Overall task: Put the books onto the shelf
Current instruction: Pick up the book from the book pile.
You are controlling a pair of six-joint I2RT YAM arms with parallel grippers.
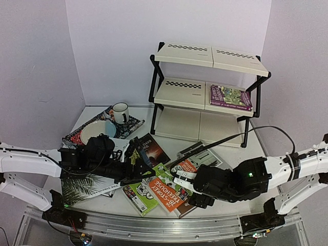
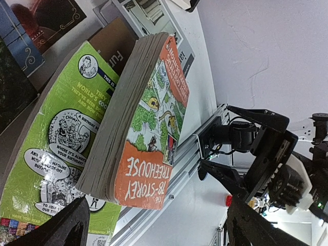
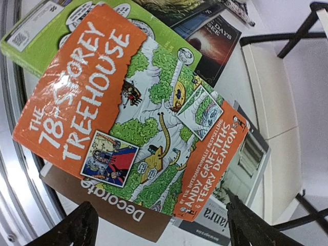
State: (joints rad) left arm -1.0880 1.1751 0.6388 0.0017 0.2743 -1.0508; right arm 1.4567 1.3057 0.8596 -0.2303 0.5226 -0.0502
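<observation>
Where it overlaps "Decorate" [image 3: 110,207], orange book [image 3: 128,118] reads "Treehouse".

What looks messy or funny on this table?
The orange 78-Storey Treehouse lies slanted across the green book and the brown Decorate book in a crooked heap. Only one purple book lies on the shelf.

Pale lilac walls [image 1: 169,20] on 3 sides of a white table [image 1: 114,206], aluminium rail [image 1: 154,226] along its near edge.
</observation>
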